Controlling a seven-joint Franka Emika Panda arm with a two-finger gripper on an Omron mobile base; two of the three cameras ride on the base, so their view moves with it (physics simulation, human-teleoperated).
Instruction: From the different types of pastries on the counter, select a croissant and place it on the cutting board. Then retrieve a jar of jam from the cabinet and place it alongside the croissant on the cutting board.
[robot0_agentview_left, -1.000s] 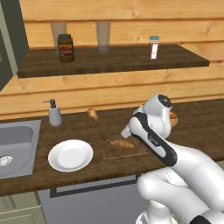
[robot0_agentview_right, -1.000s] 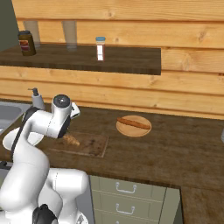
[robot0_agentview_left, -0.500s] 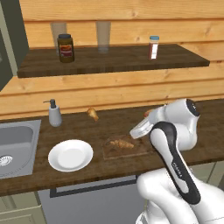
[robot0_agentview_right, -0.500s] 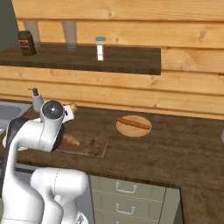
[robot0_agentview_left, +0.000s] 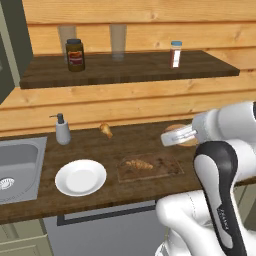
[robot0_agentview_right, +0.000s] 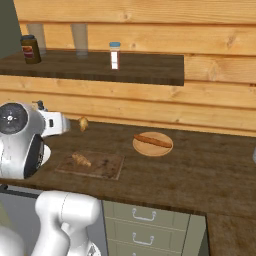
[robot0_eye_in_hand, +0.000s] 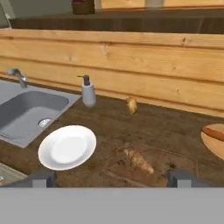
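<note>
The gripper (robot0_eye_in_hand: 111, 177) hangs above the front of the counter (robot0_agentview_left: 125, 192), jaws spread wide and holding nothing; only the two finger tips (robot0_eye_in_hand: 41, 178) show at the bottom of the hand view. In the left base view the hand is partly masked by the robot's own white arm.

One croissant (robot0_agentview_left: 139, 164) lies on the cutting board (robot0_agentview_left: 165, 169), toward its left half, with bare board to its right. One white plate (robot0_agentview_left: 80, 177) sits just left of the board, near the counter's front edge. The sink (robot0_agentview_left: 17, 162) is cut off at the left.

Farther back stand one soap dispenser (robot0_agentview_left: 62, 129) and one small pastry (robot0_agentview_left: 105, 129). A round wooden plate (robot0_agentview_right: 152, 144) carries a long pastry (robot0_agentview_right: 153, 141), half hidden behind the arm in the left base view.

On the shelf (robot0_agentview_left: 125, 70): one jam jar (robot0_agentview_left: 75, 55), two glasses (robot0_agentview_left: 118, 42) hard to make out against the wood, and one shaker (robot0_agentview_left: 175, 54).
</note>
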